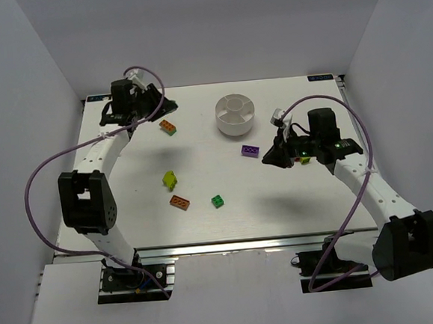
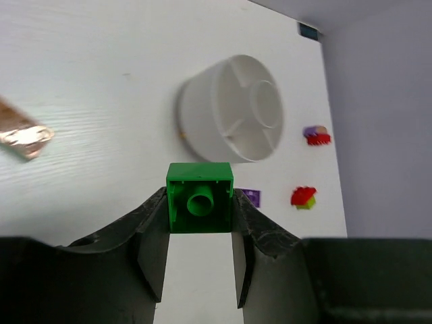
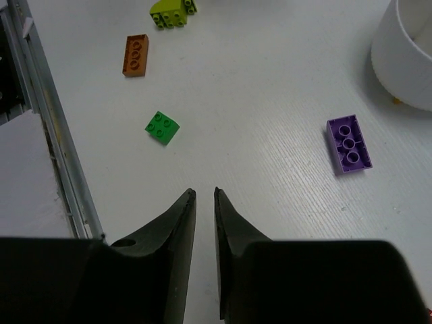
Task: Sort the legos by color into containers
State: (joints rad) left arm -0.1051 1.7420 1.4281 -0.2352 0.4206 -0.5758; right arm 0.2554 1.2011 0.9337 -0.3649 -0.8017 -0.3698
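Green brick [image 2: 200, 197] clamped in my left claw [image 2: 200, 223] | right claw [image 3: 201, 202] nearly together, empty | risk: shallow grip, brick may slip short of dish [image 2: 202, 118].

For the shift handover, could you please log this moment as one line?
left gripper: holding small green plastic brick | right gripper: nearly shut, empty | round white plastic dish: empty

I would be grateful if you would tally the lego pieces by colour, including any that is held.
Green legos: 3, one in the left gripper, one loose, one under an orange lego
Orange legos: 2
Purple lego: 1
Yellow-green lego: 1
Red mixed clusters, too small to split: 2
Total: 9
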